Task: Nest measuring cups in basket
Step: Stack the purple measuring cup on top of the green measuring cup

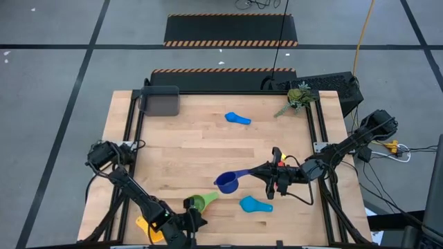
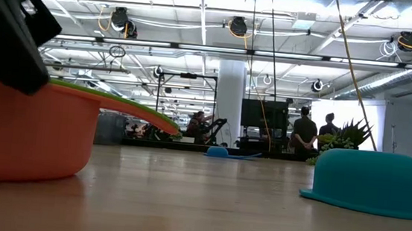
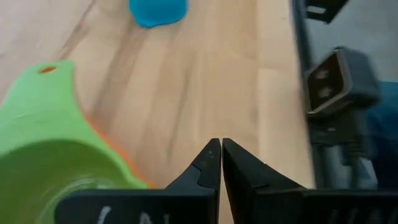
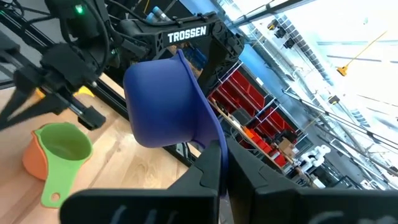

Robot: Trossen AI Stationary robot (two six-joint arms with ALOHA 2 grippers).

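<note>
My right gripper (image 4: 219, 149) holds a dark blue cup (image 1: 227, 182) above the table's middle. Near the front edge a green cup (image 1: 201, 202) sits nested inside an orange cup (image 2: 25, 130). My left gripper (image 3: 221, 152) is shut with nothing between its fingertips, close beside the green cup's rim (image 3: 93, 143). A yellow cup (image 1: 147, 228) lies at the front left under the left arm. One light blue cup (image 1: 256, 204) lies upside down near the front. Another light blue cup (image 1: 237, 118) lies toward the back. The dark grey basket (image 1: 159, 101) stands at the back left corner. My left gripper is next to the green cup, and I cannot tell whether its shut fingers touch the cup. My right gripper pinches the dark blue cup's flat handle (image 4: 210, 134) between its two fingers. The fingers come about level from the table's right side and lie along the handle. The cup is lifted clear of the table.
A green plant sprig (image 1: 297, 97) lies at the back right corner. Black frame rails (image 1: 131, 131) run along the table's left and right sides. Bare wood lies between the basket and the cups. People stand in the room beyond the table.
</note>
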